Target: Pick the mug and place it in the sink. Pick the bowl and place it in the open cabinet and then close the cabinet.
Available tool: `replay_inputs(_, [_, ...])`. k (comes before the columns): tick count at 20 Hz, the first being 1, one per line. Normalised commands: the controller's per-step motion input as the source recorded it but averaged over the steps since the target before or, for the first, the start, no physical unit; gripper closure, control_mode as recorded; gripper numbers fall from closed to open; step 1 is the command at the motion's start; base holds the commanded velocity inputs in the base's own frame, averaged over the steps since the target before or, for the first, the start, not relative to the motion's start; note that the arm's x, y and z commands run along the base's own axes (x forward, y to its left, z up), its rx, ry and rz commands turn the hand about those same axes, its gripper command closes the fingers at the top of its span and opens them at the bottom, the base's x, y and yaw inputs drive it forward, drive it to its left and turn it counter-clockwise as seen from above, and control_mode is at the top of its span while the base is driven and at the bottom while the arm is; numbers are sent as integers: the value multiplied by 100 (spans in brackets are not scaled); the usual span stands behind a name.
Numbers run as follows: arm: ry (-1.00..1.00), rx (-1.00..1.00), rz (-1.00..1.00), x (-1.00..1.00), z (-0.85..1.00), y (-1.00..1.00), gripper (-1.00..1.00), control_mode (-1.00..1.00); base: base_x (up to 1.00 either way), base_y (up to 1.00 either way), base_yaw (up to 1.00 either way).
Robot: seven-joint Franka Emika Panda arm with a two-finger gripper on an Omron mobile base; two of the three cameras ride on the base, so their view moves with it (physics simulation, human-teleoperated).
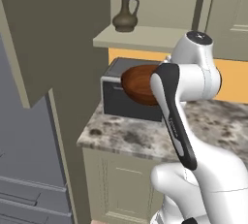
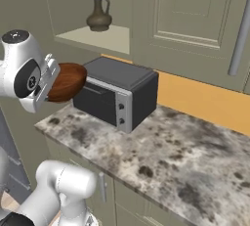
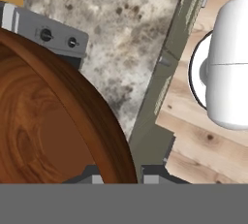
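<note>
With the bowl [image 2: 66,80] clamped by its rim in the gripper [image 3: 121,179] and held on edge in the air beside the toaster oven [image 2: 117,93], it should be raised, levelled and eased onto the cabinet [image 2: 105,36] shelf clear of the jug [image 2: 99,10].

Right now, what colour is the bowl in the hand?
Glossy reddish-brown wood grain; the bowl shows best in the hand view, close up.

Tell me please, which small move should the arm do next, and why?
Probably lift the bowl up toward the open cabinet shelf. The gripper holds it by the rim, level with the toaster oven, below the shelf where the jug stands.
</note>
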Motion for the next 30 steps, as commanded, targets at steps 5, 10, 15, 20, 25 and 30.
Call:
replay_inputs(5, [0, 0, 0, 0, 0, 0, 100, 100, 0, -1, 30])
replay_inputs(10, [0, 0, 0, 0, 0, 0, 100, 100, -1, -3, 22])
replay_inputs(15, [0, 0, 0, 0, 0, 0, 100, 100, -6, -6, 2])
replay_inputs(20, [0, 0, 0, 0, 0, 0, 100, 100, -14, 0, -8])
replay_inputs(25, [0, 0, 0, 0, 0, 0, 100, 100, -21, 0, -14])
replay_inputs(30, [0, 0, 0, 0, 0, 0, 100, 100, -12, 1, -12])
